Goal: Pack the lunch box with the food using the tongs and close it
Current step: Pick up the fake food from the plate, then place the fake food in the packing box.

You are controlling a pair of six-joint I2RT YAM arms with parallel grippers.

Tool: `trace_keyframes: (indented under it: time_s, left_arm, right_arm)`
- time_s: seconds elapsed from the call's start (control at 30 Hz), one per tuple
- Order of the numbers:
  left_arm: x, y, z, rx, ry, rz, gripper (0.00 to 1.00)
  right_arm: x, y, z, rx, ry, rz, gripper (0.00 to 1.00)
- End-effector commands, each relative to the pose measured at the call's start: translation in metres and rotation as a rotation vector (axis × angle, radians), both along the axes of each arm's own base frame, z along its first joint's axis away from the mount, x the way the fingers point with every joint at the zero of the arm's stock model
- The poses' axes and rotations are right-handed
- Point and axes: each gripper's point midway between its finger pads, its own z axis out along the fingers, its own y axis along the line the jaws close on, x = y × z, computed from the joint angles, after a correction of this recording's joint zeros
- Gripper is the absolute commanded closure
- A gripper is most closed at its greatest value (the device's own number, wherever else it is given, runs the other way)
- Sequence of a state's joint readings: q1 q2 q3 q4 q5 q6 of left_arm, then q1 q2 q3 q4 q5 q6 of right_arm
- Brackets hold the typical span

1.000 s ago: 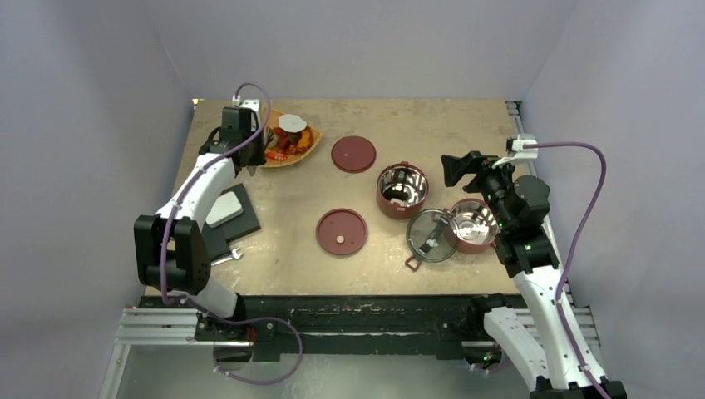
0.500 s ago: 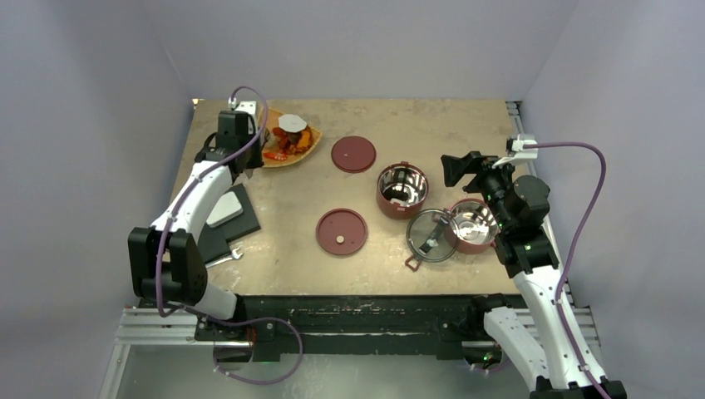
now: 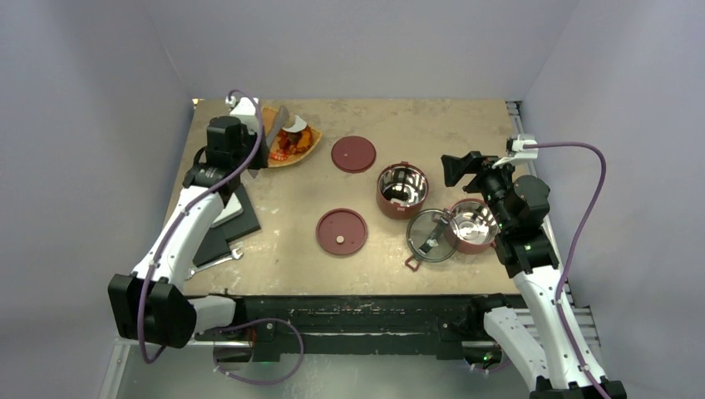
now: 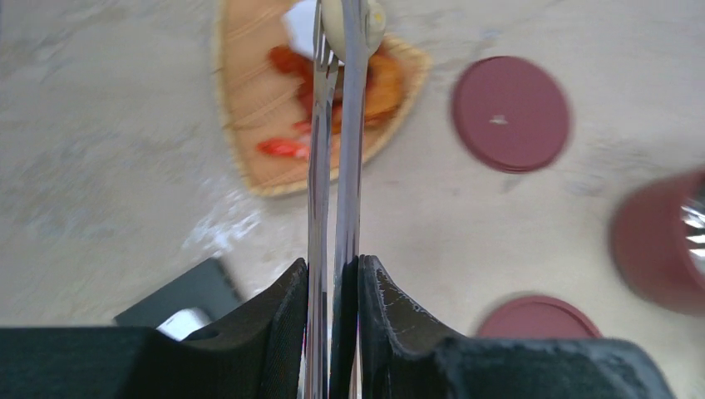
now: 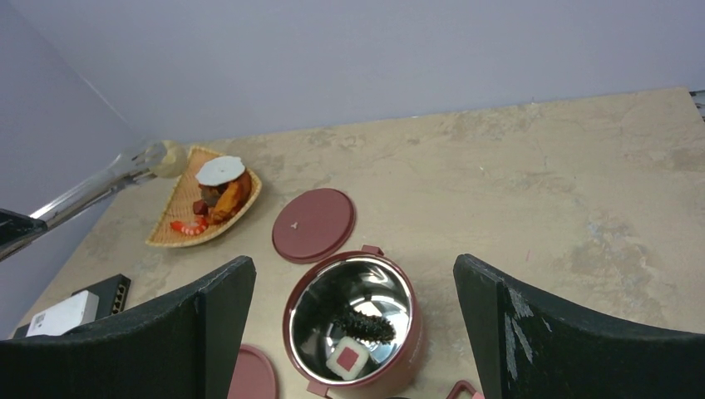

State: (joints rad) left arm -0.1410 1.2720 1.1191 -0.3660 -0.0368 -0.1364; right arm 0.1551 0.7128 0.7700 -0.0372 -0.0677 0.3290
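Note:
My left gripper [image 4: 332, 270] is shut on the silvery tongs [image 4: 334, 166]. Their tips pinch a cream round piece [image 4: 353, 21] above the orange tray [image 4: 245, 108], which holds the food [image 4: 382, 79]. The top view shows this left gripper [image 3: 243, 140] and the tongs [image 3: 278, 126] beside the tray [image 3: 309, 152]. One lunch box bowl [image 3: 391, 204] holds a dark spiny piece [image 5: 366, 326] and a white square with a red centre [image 5: 347, 357]. My right gripper [image 5: 353, 262] is held open to the right of this bowl, with nothing between its fingers. The second bowl [image 3: 474, 247] stands to the right.
Two dark-red disc lids [image 3: 353, 154] [image 3: 342, 231] lie flat on the table. A smoky clear lid [image 3: 424, 233] leans on the second bowl. A black block with a white device [image 3: 226, 209] and a short wrench [image 3: 223, 258] lie at the left.
The left arm has drawn back and lifted the tongs off the tray with the cream piece in their tips. The right arm has not moved.

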Motion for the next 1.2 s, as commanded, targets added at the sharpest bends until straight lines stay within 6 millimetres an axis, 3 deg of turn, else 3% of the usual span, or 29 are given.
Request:
trace_keyframes:
  time_s: [0.0,0.13,0.27,0.53,0.67,0.8,1.17]
  left_arm:
    - [-0.011,-0.07,0.047,-0.06,-0.165,-0.292,0.82]
    - [-0.043,-0.133,0.057,-0.147,-0.193,-0.567,0.83]
    - [-0.074,-0.181,0.059,-0.232,-0.19,-0.777,0.82]
    - [-0.11,-0.235,0.03,-0.248,-0.072,-0.957,0.82]
    - [-0.116,-0.244,0.007,-0.199,0.004,-0.967,0.83]
    - [-0.107,-0.243,-0.015,-0.126,0.057,-0.91,0.83]
    - [-0.105,-0.248,-0.028,-0.114,0.091,-0.898,0.79]
  right_arm:
    - [-0.001,-0.004,0.014,0.006,-0.044,-0.022,0.07]
    - [0.0,-0.006,0.016,-0.001,-0.051,-0.033,0.07]
    - [0.002,-0.01,0.015,-0.003,-0.053,-0.057,0.07]
    - [0.004,-0.011,0.016,-0.007,-0.05,-0.065,0.07]
    - [0.005,-0.012,0.019,-0.011,-0.055,-0.065,0.07]
    - [0.005,-0.012,0.02,-0.01,-0.056,-0.066,0.07]
    - [0.007,-0.011,0.016,-0.013,-0.045,-0.065,0.07]
